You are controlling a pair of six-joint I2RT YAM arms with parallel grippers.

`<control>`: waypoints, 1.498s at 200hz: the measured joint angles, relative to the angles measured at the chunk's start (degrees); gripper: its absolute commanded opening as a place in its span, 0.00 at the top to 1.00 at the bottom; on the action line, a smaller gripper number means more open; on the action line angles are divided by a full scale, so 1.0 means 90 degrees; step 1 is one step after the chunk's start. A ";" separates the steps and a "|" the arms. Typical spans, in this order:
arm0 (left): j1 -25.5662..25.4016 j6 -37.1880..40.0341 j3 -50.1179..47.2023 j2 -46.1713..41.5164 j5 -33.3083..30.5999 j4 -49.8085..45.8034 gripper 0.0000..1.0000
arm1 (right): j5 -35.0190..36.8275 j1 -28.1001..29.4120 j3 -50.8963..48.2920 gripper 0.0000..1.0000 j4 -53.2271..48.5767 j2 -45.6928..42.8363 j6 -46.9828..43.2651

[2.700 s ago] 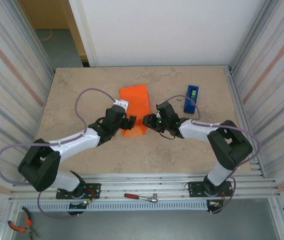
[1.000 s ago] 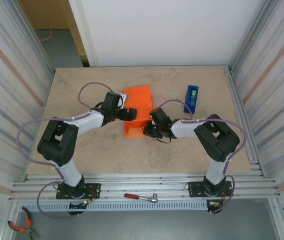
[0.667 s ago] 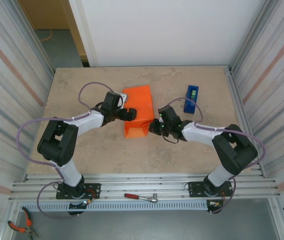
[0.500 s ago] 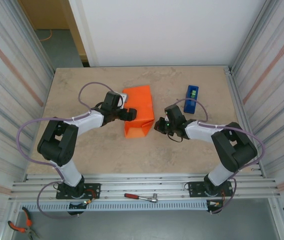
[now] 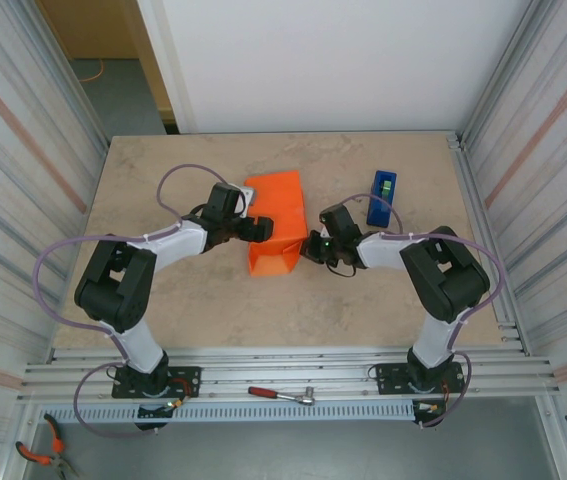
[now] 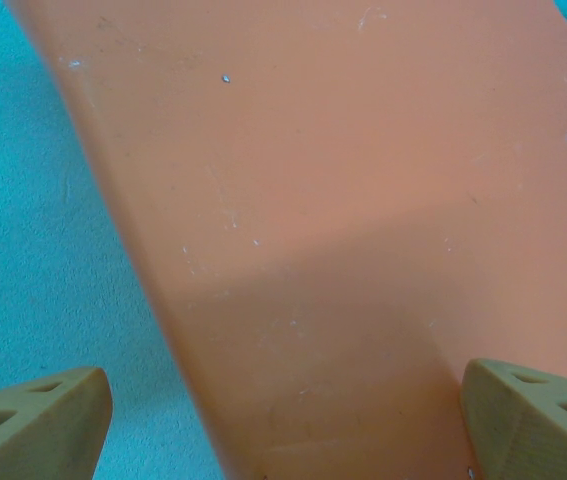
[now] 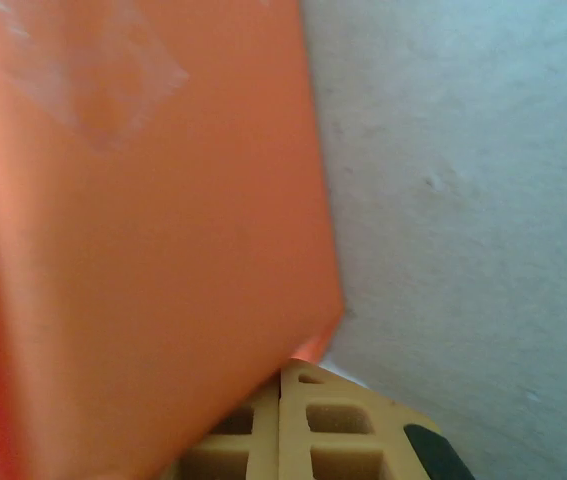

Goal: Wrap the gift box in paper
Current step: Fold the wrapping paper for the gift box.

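Observation:
The orange paper [image 5: 276, 215] lies folded over as a parcel in the middle of the table; the gift box is hidden under it. My left gripper [image 5: 256, 228] is at the parcel's left side, open. In the left wrist view its two fingertips [image 6: 35, 420] stand wide apart with the paper [image 6: 333, 230] between them, the left tip clear of the paper's edge. My right gripper [image 5: 310, 246] is at the parcel's near right corner, shut. In the right wrist view its pads [image 7: 313, 430] meet just under the paper's corner [image 7: 163, 250]. A clear strip of tape [image 7: 93, 70] sits on the paper.
A blue tape dispenser [image 5: 382, 197] stands to the right of the parcel, behind the right forearm. A red-handled wrench [image 5: 281, 395] and pliers [image 5: 41, 452] lie on the rails below the table's near edge. Corrugated walls close in both sides.
My right gripper drew back to the right, away from the parcel, then returned to its near right corner, now shut. The left arm and the paper have stayed put over the last second.

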 measured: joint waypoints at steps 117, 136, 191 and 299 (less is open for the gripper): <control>0.0177 -0.0539 -0.0491 -0.1302 -0.0206 -0.0063 0.01 | 0.0051 0.0500 0.0085 1.00 0.0058 0.0250 0.0049; 0.0209 -0.0750 -0.0867 -0.1797 -0.0389 0.0087 0.01 | 0.0068 0.0500 0.0080 1.00 0.0121 0.0325 0.0073; 0.0427 -0.1705 -0.2365 -0.2630 -0.0551 0.0313 0.07 | 0.0083 0.0505 0.0019 1.00 0.0240 0.0325 0.0197; 0.0478 -0.2382 -0.2980 -0.1906 0.0568 0.0806 0.93 | 0.0129 0.0534 0.0022 1.00 0.0243 0.0347 0.0238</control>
